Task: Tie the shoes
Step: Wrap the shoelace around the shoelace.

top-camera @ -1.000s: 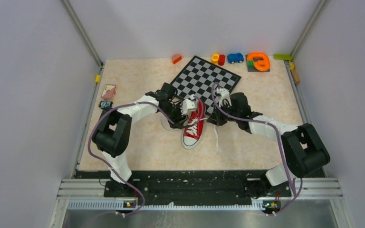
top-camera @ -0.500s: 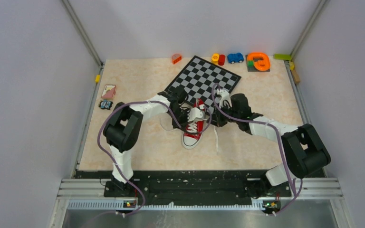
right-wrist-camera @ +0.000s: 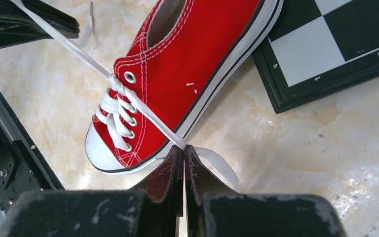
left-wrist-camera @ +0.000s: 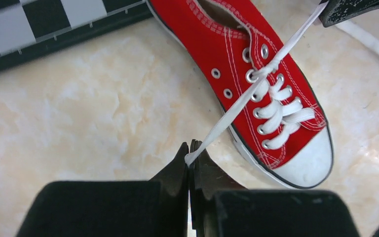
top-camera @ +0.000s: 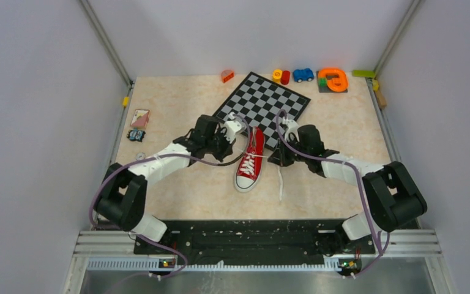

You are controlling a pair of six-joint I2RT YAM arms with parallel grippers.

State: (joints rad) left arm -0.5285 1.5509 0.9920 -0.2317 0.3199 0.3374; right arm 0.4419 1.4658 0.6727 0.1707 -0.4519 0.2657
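Left gripper [left-wrist-camera: 191, 150] with lace [left-wrist-camera: 237, 106] farther left over beige marbled table [top-camera: 177, 98]

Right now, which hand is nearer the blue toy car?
Right. The right hand is slightly left of the blue car; the left hand farther left, past the shoe.

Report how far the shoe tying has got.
Done: the shoe is laced, and the two lace ends cross in a twist at the top of the lacing. In hand: the left hand and right hand each pinch one end, stretched sideways. Left: no loops or bow yet.
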